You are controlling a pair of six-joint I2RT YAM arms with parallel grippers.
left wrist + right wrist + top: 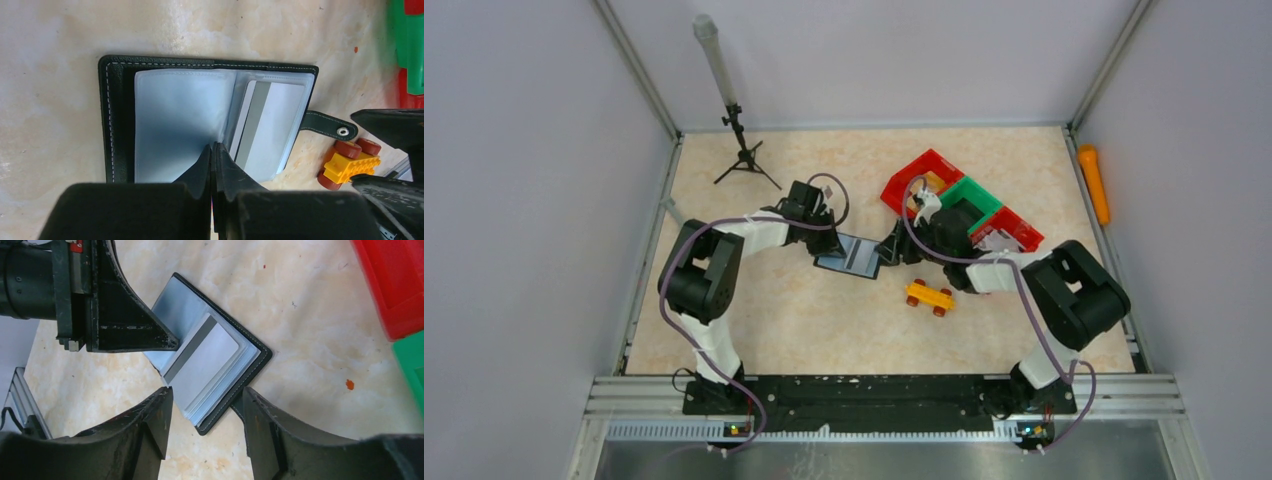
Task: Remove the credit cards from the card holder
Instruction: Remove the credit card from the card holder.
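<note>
The black card holder (116, 115) lies open on the table, its clear plastic sleeves facing up. A pale credit card with a grey stripe (267, 127) sits in the right-hand sleeve. My left gripper (214, 146) is shut, and its tips press on the sleeves at the middle fold, right beside the card's (207, 357) edge. My right gripper (207, 405) is open and straddles the near corner of the card holder (224, 404) without touching it. The holder's strap tab with its silver snap (342, 131) sticks out toward the right gripper.
A yellow toy brick car (929, 297) stands to the right of the card holder (852, 255). Red and green bins (959, 205) lie behind my right arm. A small black tripod (742, 160) stands at the back left, and an orange object (1094, 185) lies beyond the right frame rail.
</note>
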